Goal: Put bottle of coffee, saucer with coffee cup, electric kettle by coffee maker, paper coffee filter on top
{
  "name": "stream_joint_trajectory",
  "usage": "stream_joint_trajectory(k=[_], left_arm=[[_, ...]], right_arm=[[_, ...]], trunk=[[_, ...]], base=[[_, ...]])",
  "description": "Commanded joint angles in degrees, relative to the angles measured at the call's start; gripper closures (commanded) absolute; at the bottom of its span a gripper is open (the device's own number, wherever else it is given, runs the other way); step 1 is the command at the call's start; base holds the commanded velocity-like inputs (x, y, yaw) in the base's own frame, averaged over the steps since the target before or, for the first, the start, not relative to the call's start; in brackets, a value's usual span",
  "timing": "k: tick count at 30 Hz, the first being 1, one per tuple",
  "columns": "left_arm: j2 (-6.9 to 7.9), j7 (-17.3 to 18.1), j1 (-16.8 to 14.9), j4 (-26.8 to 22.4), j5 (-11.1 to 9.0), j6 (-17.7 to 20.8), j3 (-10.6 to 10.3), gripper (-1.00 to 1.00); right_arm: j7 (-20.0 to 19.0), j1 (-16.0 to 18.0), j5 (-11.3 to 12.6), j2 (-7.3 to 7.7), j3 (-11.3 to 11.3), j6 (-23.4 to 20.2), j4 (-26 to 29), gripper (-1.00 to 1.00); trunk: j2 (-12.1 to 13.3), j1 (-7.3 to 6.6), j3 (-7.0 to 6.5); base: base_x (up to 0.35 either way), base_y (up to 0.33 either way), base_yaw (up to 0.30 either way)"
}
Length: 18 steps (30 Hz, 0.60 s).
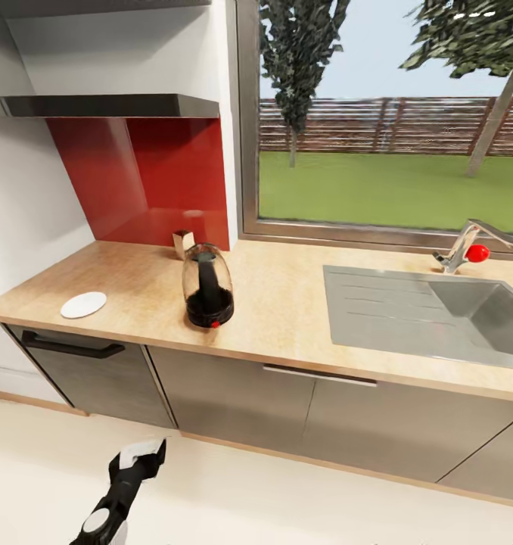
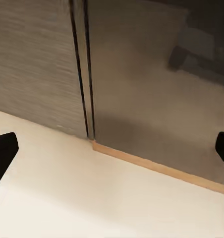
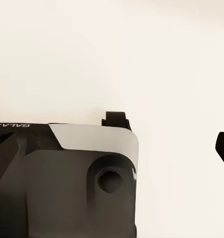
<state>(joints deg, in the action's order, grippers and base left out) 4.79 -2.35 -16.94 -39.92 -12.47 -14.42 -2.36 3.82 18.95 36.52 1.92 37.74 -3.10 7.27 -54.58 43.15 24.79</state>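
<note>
three items sit apart on the countertop (image 1: 287,303), kettle (image 1: 208,285), saucer and a small beige object; left gripper (image 2: 112,148) jaws spread wide, right gripper jaw state undeterminable, fingertips cut off.

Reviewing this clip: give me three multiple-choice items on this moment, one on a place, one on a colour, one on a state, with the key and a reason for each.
1. Where does the clear domed glass kettle with the black base stand?
A. in the steel sink
B. on the light beige wood-grain countertop, right of the small flat round white saucer
C. on the floor

2. What colour is the wall panel behind the counter?
A. red
B. blue
C. green

3. How is the left gripper?
A. shut on the saucer
B. shut on the kettle
C. open and empty, low before the dark grey cabinet doors

Key: 1 B, the head view shows it upright on the worktop; 2 A, the panel is glossy red; 3 C, the left wrist view shows its fingertips wide apart with nothing between.
</note>
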Motion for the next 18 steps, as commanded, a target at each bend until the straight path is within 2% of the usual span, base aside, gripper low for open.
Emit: stream_joint_trajectory(k=[1, 2, 4, 7, 8, 10, 12, 13, 15, 18], left_arm=[[0.05, -0.3, 0.0, -2.9, -0.4, -0.2, -1.9, -1.00], [0.05, -0.3, 0.0, -4.5, -0.4, -0.1, -3.3, -1.00], [0.03, -0.4, 0.0, -6.2, -0.4, 0.0, -4.6, -1.00], [-0.57, -0.4, 0.0, -12.3, -0.4, 0.4, -6.6, -1.00], [-1.97, -0.3, 0.0, -17.7, -0.4, 2.4, -7.1, -1.00], [-2.60, -0.3, 0.0, -21.8, -0.4, 5.9, -7.3, -1.00], [-3.15, -0.3, 0.0, -32.6, -0.5, 14.0, -8.4, -1.00], [-3.20, -0.3, 0.0, -35.5, -0.5, 16.0, -8.8, -1.00], [-3.27, -0.4, 0.0, -40.3, -0.5, 19.9, -9.2, -1.00], [-3.90, -0.4, 0.0, -43.5, -0.6, 22.9, -9.5, -1.00]], right_arm=[[0.3, 0.0, 0.4, 0.08, 0.5, -0.3, 0.2, -1.00], [0.3, 0.0, 0.4, 0.07, 0.5, -0.3, 0.2, -1.00], [0.4, 0.0, 0.4, 0.08, 0.5, -0.3, 0.2, -1.00], [0.3, 0.0, 0.4, 0.09, 0.5, -0.3, 0.2, -1.00], [0.3, 0.0, 0.4, 0.08, 0.5, -0.3, 0.2, -1.00], [0.4, 0.0, 0.4, 0.09, 0.5, -0.3, 0.2, -1.00], [0.3, 0.0, 0.4, 0.10, 0.5, -0.3, 0.2, -1.00], [0.3, 0.0, 0.4, 0.10, 0.5, -0.3, 0.2, -1.00], [0.4, 0.0, 0.4, 0.08, 0.5, -0.3, 0.2, -1.00], [0.4, 0.0, 0.4, 0.06, 0.5, -0.3, 0.2, -1.00]], trunk=[[0.0, -0.01, 0.06], [0.0, -0.01, 0.06], [0.0, -0.01, 0.06], [0.0, -0.01, 0.06], [0.0, -0.01, 0.06], [0.0, -0.01, 0.06], [0.0, -0.01, 0.06], [0.0, -0.01, 0.06], [0.0, -0.01, 0.06], [0.0, -0.01, 0.06]], base=[[-0.019, 0.004, 0.000], [-0.012, 0.002, 0.000], [-0.009, 0.002, 0.000], [-0.003, 0.001, 0.000], [0.000, 0.000, 0.000], [0.000, 0.000, 0.000], [0.000, 0.000, 0.000], [0.000, 0.000, 0.000], [0.000, 0.000, 0.000], [0.000, 0.000, 0.000]])
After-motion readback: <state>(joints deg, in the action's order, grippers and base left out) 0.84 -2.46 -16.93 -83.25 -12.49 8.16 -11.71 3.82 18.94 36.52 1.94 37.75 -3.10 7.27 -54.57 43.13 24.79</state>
